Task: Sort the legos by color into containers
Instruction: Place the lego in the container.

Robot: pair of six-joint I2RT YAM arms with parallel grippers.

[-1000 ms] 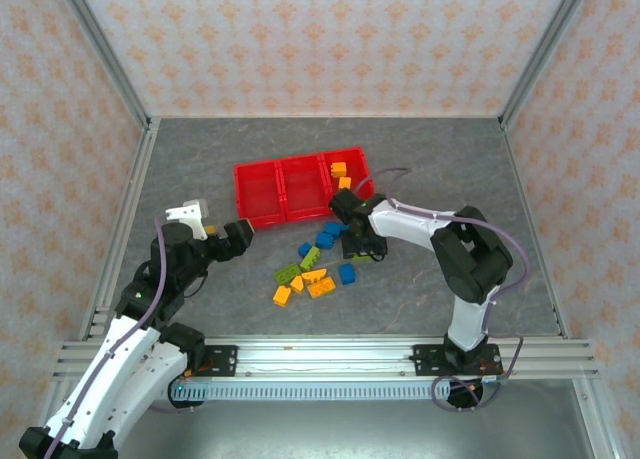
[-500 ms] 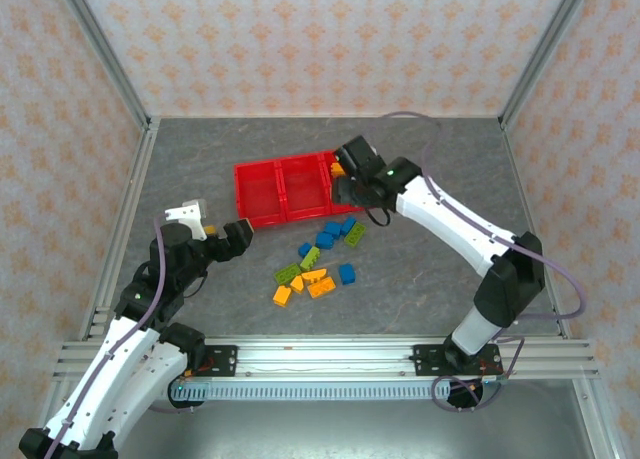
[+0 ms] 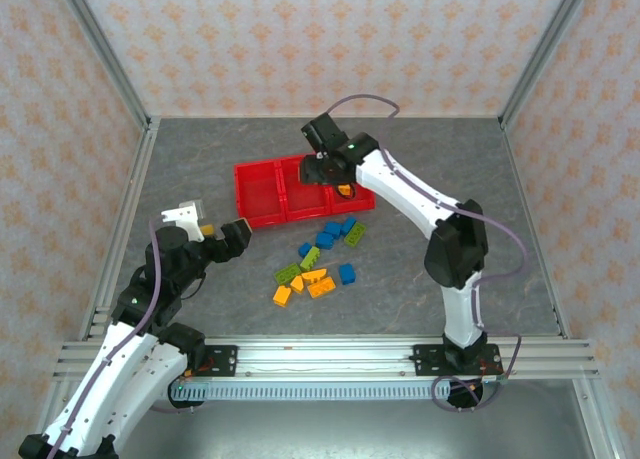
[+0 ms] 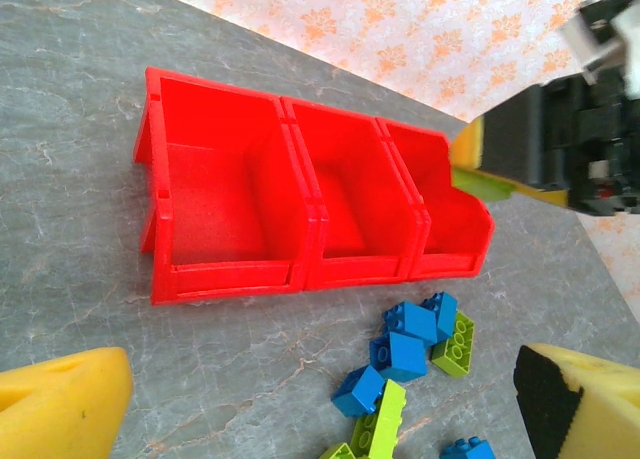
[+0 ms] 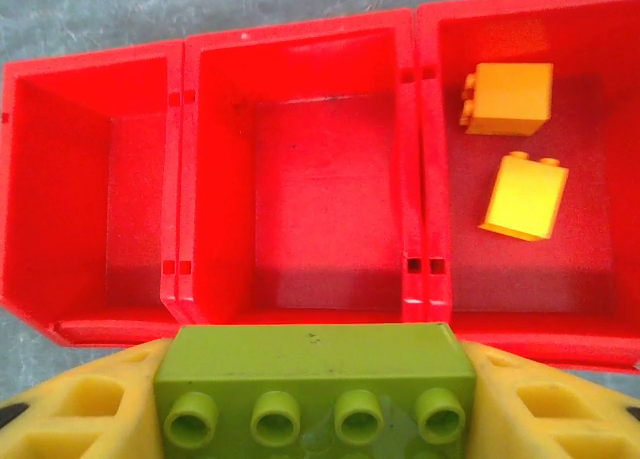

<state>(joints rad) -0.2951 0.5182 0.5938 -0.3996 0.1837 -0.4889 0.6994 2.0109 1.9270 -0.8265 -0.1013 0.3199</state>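
The lime green brick [image 5: 315, 374] sits crosswise between my right fingers [image 3: 325, 169], its studs facing my wrist camera. A yellow pad [image 5: 80, 409] presses against each end. I hold it above the red tray [image 3: 262, 219] of three joined bins. From my wrist it lines up with the near rim of the middle bin [image 5: 320, 69]. The bin at the tray's 3 o'clock end [image 5: 600, 279] holds two orange-yellow bricks [image 5: 508, 99], which lie apart, one at 12 o'clock of the other.

At 6 o'clock of the tray, the loose legos [image 3: 310, 258] lie scattered on the grey tabletop [image 3: 200, 159]. Blue, lime and orange-yellow are mixed together, several touching. A cluster of blue ones lies nearest the tray, the orange-yellow ones farthest from it.

My left fingers [image 3: 212, 226] hover at 8 o'clock of the tray, just off its corner. They are spread wide and grip nothing. From that wrist I look along the tray toward my right arm, with the lime brick showing beneath it.
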